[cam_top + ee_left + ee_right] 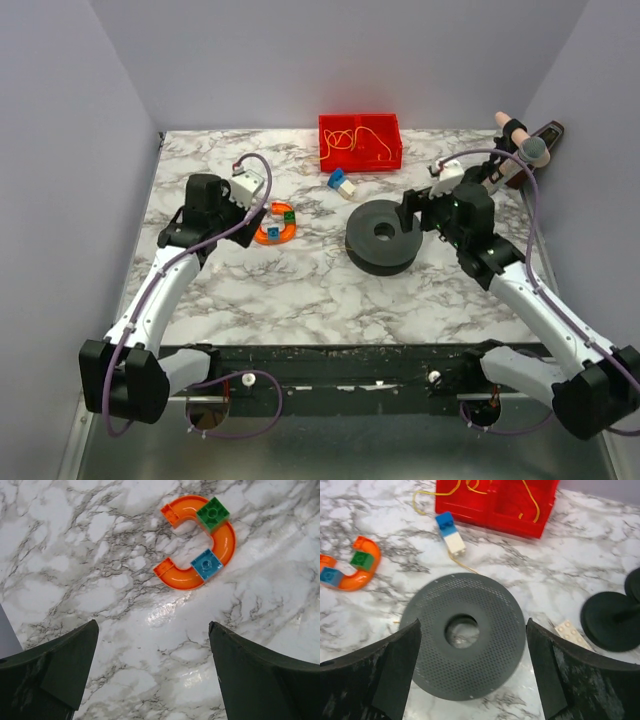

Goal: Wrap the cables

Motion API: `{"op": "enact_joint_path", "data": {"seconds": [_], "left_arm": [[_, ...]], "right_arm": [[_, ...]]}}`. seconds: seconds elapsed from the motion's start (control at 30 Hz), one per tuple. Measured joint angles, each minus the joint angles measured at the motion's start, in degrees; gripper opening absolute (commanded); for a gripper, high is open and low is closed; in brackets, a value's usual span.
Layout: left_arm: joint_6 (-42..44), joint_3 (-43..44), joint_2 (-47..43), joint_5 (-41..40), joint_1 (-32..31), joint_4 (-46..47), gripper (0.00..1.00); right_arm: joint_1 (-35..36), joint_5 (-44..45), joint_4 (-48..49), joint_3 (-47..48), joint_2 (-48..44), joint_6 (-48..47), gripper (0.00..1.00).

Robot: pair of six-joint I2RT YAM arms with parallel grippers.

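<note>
Both sets of fingers spread wide, nothing held.
Left fingers [50, 675] hang over the table [100, 555], orange track [200, 545] at 3 o'clock. Right fingers [370, 680] hang at the spool's [465, 635] 3 o'clock edge. Cables [532, 502] lie in red bin [495, 505] at spool's 12 o'clock; one strand trails past blue-white block [451, 532] to spool's rim.

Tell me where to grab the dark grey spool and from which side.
Probably from straight above. The spool lies flat with its centre hole facing up. Drop one jaw into the hole and the other outside the near rim. The whole disc looks too wide to span.
</note>
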Motion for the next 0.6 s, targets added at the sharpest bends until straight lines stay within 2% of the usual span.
{"op": "enact_joint_path", "data": {"seconds": [0.2, 0.3, 0.47, 0.6], "left_arm": [[-8.17, -7.52, -1.86, -4.39, 5.38, 12.74, 0.99], [-14.01, -13.84, -2.62, -9.31, 8.94, 23.21, 0.99], [-22.21, -25.66, -2.45, -14.86, 14.19, 41.92, 0.99], [-25.83, -31.50, -1.49, -18.18, 14.99, 52.61, 0.99]], "right_arm": [[-9.57, -0.42, 11.72, -22.16, -13.49, 0.87, 1.00], [-14.84, -0.15, 18.36, -30.21, -17.79, 2.69, 1.00], [-20.04, 3.06, 32.35, -40.28, -20.31, 3.50, 1.00], [-21.77, 6.08, 46.90, -48.87, -19.23, 3.48, 1.00]]}}
